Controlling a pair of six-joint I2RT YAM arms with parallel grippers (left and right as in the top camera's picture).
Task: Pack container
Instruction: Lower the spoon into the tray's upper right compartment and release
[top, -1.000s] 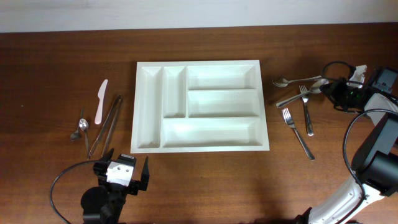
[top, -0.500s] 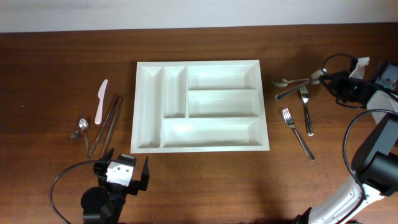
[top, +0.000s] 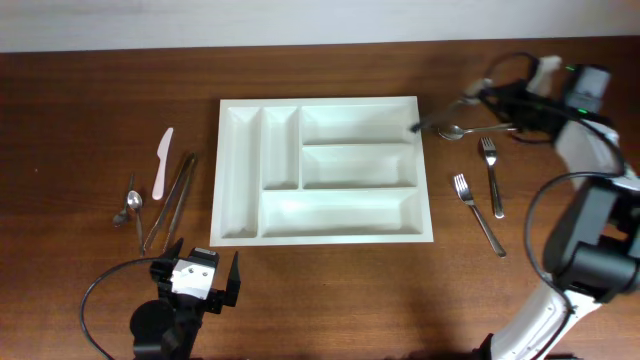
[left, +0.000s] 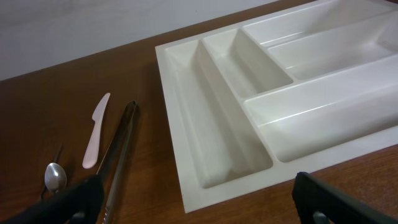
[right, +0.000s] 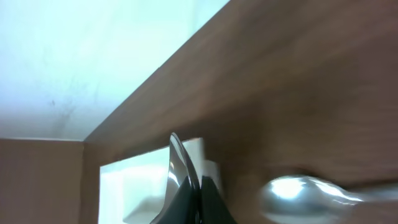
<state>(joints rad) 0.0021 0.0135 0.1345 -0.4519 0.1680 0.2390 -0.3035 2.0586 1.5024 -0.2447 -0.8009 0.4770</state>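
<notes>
Out ahead and to the left of the left fingers (left: 348, 199): a small spoon (top: 132, 203), a pale plastic knife (top: 162, 163) and a pair of tongs (top: 172, 200), all flat on the table (top: 80, 100). Spread wide, those left fingers, nothing between them, low over the table's near edge. Ahead of them and off to their right, the container (top: 320, 170), big and white, flat in the middle of the table. Beyond its far right corner, the right fingers (right: 211, 208), pressed together on a silver utensil (right: 177, 162), lifted off the table, tip reaching out ahead of the fingers to the container's right rim. Spoon or knife? A spoon. Down on the table beneath those fingers, a spoon (top: 455, 131). Nearer than that, two forks (top: 490, 175), well apart from the container.
</notes>
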